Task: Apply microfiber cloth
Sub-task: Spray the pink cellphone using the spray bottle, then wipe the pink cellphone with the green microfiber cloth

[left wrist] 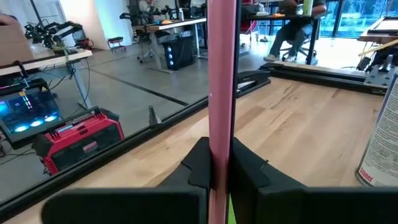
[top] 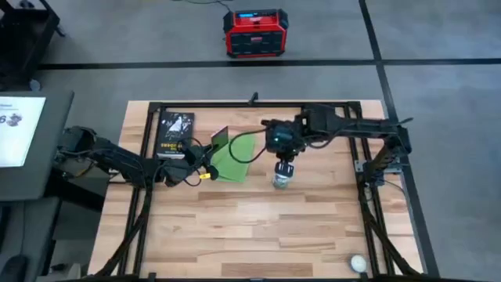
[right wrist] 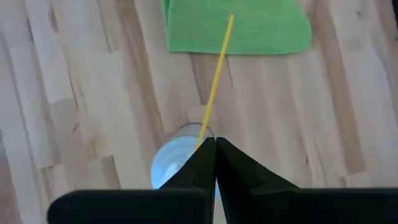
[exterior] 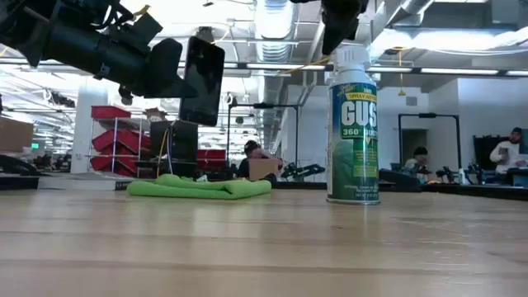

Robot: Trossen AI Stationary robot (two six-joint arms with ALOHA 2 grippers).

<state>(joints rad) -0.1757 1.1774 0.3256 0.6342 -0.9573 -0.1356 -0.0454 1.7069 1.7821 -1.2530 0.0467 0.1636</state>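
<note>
Two dark six-joint arms of black links and rounded joint housings reach in from either side of the table, each ending in a two-finger gripper. The left gripper [left wrist: 221, 171] and right gripper [right wrist: 215, 163] show matte black wedge-shaped fingers rising from a broad flat black base, and a short yellow piece sits by the left wrist

One microfiber cloth [top: 233, 160], one spray can [exterior: 352, 124], one book [top: 174, 133], one phone [exterior: 201, 80] (held aloft), one ball [top: 358, 263].
</note>
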